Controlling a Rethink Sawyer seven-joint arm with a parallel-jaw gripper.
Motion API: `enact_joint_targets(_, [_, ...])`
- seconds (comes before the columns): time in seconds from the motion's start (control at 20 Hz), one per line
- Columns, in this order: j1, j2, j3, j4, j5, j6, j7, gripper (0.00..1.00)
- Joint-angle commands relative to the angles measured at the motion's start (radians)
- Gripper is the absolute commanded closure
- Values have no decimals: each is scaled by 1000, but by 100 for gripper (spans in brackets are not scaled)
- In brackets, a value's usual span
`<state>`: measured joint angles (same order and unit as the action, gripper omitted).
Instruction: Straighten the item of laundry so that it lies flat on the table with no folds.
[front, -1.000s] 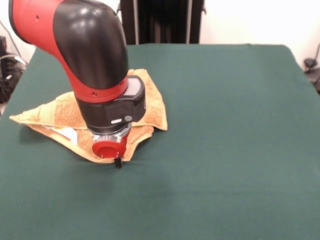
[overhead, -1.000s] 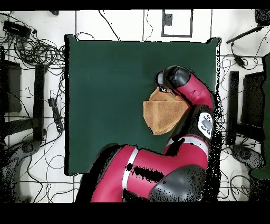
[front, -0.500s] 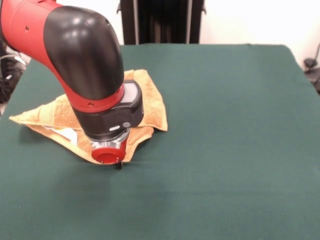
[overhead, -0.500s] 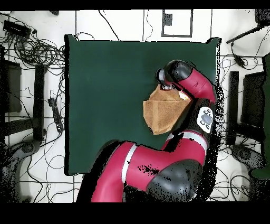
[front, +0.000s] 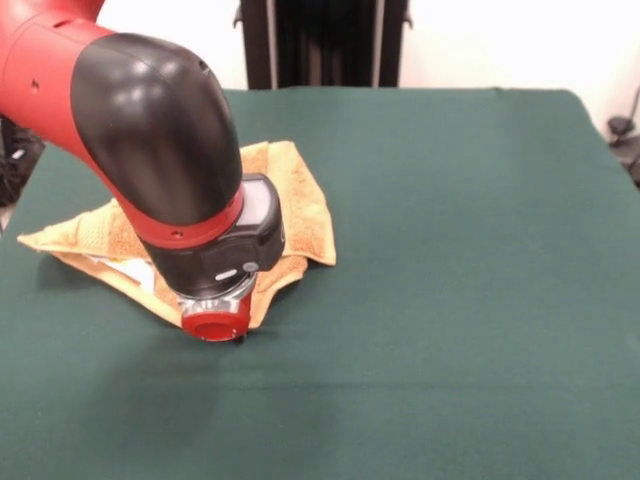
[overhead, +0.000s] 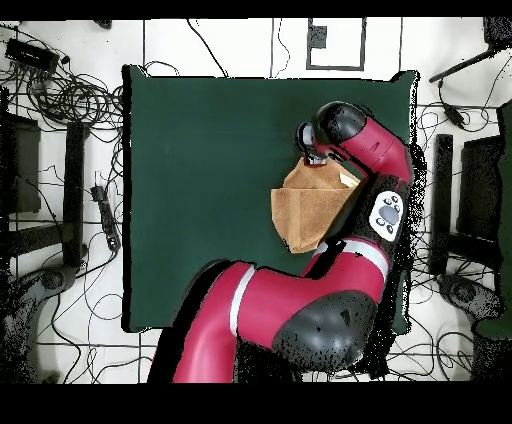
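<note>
Golden-orange terry cloth lies bunched on the left part of the dark green tabletop (front: 480, 250) in the front view: the towel (front: 300, 205) is folded over itself into a rough triangle. One pointed corner reaches almost to the tabletop's left edge, and a doubled flap ends in a corner on its right side. A pale strip shows under the lower left fold, though whether it is a tag cannot be told. Much of the towel's middle is hidden behind the arm (front: 150, 130), whose red and black bulk comes down from the upper left. The arm ends in a black wrist with a red ring held low at the towel's near edge. Below that ring only a small dark tip of the pincer (front: 238, 339) shows, at or just off the cloth's edge; whether its fingers are apart or together cannot be told.

Seen from overhead, the towel (overhead: 305, 215) sits toward the tabletop's right edge, about halfway along it, well clear of the left edge. The arm curves around its right side, and the pincer itself is mostly hidden beneath the wrist.
</note>
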<state>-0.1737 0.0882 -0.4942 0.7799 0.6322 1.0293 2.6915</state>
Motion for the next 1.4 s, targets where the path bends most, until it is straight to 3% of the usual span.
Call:
enact_joint_targets(0.05, [50,279,132,-240,167,-437,391,100])
enact_joint_targets(0.7, [35,272,45,-318,192,-329,466,100])
enact_joint_targets(1.4, [39,134,73,-208,165,-203,441,100])
